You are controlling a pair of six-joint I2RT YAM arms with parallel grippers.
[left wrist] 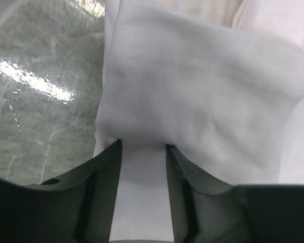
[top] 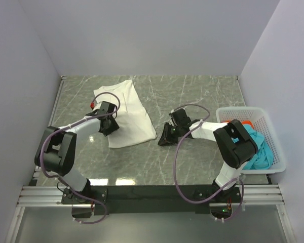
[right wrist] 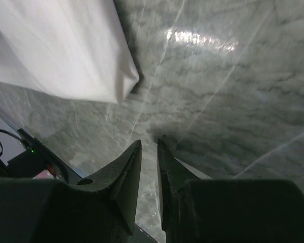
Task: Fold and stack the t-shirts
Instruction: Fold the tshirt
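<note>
The white t-shirt [top: 131,109] lies folded on the marble table, left of centre. My left gripper [top: 110,124] is down on its lower left part. In the left wrist view my left gripper [left wrist: 143,147] is open, with white cloth [left wrist: 202,86] lying flat between the fingers and a fold over their tips. My right gripper [top: 164,139] sits low over bare table, right of the shirt. In the right wrist view my right gripper [right wrist: 149,142] is empty, jaws a narrow gap apart, with the shirt's corner [right wrist: 61,50] ahead to the left. The teal shirt [top: 258,147] and red-orange shirt [top: 247,123] lie crumpled in the basket.
A white mesh basket [top: 243,110] stands at the table's right edge, beside the right arm. White walls close in the table at the back and both sides. The arms' black base rail [top: 152,192] runs along the near edge.
</note>
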